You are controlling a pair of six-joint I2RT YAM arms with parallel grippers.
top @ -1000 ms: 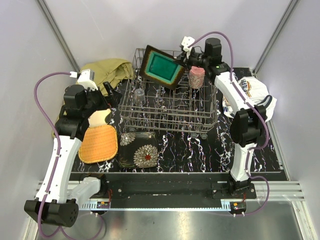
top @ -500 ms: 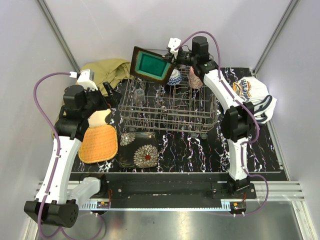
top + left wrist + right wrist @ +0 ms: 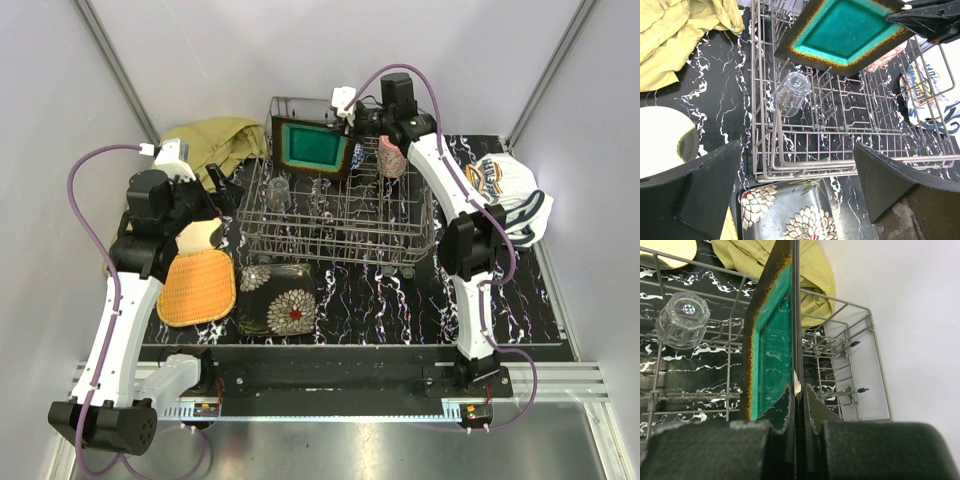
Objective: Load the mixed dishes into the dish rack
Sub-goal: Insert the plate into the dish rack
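One teal square plate (image 3: 312, 147) stands on edge over the far left part of the dish rack (image 3: 400, 228), its glazed face turned toward the near side. The right end effector (image 3: 799, 392) is clenched on the plate's right rim, one finger on each face. Whether the plate's lower edge touches the tines cannot be told.

Three other pieces sit in the rack. One clear glass (image 3: 279, 192) lies among the tines on the left side. One pink cup (image 3: 390, 155) stands at the far right, just beside the held plate. One blue-and-white cup is partly hidden by the held plate.

Three plates lie on the table (image 3: 400, 300) outside the rack:
- One orange woven-look square plate (image 3: 197, 288) is at the near left.
- One cream round plate (image 3: 203, 233) is just beyond it, partly hidden under the left arm.
- One dark floral plate is just near of the rack's left corner.

The left end effector (image 3: 212, 195) hangs over the cream plate, left of the rack, with its jaws spread wide and nothing between them.

Two cloths are in view: one olive-yellow cloth (image 3: 215, 140) at the far left and one white printed cloth (image 3: 505, 190) at the right, both on the table beside the rack.
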